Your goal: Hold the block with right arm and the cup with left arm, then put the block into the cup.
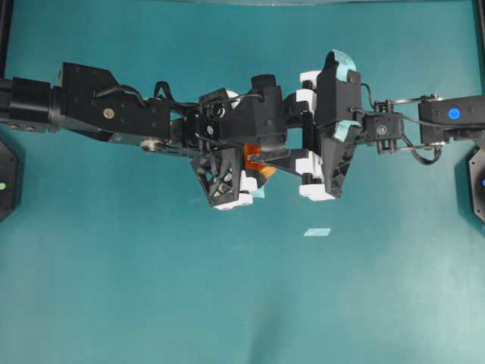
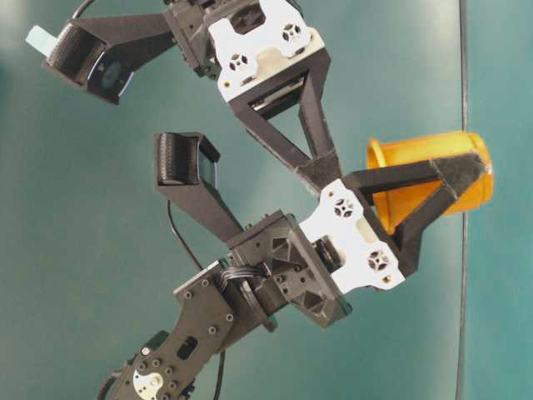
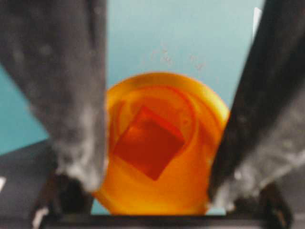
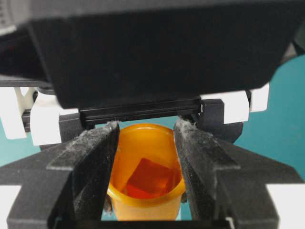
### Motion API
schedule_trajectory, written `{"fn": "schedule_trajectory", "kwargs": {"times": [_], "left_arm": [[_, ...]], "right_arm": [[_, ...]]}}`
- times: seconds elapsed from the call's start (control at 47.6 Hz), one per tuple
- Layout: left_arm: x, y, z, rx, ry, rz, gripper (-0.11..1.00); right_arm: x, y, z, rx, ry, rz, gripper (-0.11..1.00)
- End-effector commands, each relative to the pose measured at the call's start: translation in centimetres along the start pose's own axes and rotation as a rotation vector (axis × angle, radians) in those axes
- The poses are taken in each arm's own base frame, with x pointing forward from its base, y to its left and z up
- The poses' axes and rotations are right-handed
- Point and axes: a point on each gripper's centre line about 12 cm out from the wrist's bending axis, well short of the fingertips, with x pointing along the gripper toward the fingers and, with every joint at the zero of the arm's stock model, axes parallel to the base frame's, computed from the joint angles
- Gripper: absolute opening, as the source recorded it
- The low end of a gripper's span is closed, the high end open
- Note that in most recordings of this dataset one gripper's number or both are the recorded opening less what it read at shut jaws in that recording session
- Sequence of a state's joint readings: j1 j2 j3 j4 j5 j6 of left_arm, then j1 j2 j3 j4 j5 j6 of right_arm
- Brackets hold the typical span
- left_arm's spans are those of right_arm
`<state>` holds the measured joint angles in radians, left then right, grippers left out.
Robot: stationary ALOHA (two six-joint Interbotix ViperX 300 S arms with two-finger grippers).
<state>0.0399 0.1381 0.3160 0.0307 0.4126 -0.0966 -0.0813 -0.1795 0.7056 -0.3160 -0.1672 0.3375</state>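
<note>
Left gripper point(image 1: 236, 182): clamped on the cup point(image 2: 429, 179); its fingers point(image 3: 71, 119) press on opposite sides of the wall, as the left wrist view shows.

Left arm point(image 1: 106, 110): reaches in from the left of the overhead view to the middle, above the table point(image 1: 151, 288).

Cup: held off the table between the left fingers. In the table-level view its long axis lies near the picture's horizontal, rim to the left and base to the right; how that maps to true vertical cannot be told. In the overhead view only a scrap of orange shows between the two grippers.

Block point(image 3: 148, 142): inside the cup, low down near the base, one corner turned toward the left wrist camera. The right wrist view shows it there too, below the rim, touching no finger.

Right gripper point(image 4: 145, 157): jaws apart, holding nothing. Its fingers point(image 4: 90, 162) stand either side of the cup mouth, just beside the rim; contact cannot be told.

Right arm point(image 1: 451, 114): enters from the right of the overhead view; its gripper meets the left one at the middle.

Key relation: the block lies straight ahead of the right gripper, down the cup's axis; the cup mouth faces that gripper.

Task state (judgement): the block is in the cup, so the placing looks done. Backing the right gripper out along the cup's axis would clear the rim.
</note>
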Motion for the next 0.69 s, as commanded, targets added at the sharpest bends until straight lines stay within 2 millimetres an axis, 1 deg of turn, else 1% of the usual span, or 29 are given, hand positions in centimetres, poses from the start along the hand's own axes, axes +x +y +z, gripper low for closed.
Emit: {"fn": "schedule_trajectory", "kwargs": {"times": [0.0,0.673], "left_arm": [[-0.87,-0.15,1.23,0.001,-0.040,-0.004,0.68],[-0.89,-0.14,1.14,0.001,-0.038,-0.004,0.68]], "right_arm": [[-0.23,0.00,1.13,0.002,-0.034,0.001,0.55],[-0.23,-0.06,0.96,0.002,-0.019,-0.004,0.55]]}}
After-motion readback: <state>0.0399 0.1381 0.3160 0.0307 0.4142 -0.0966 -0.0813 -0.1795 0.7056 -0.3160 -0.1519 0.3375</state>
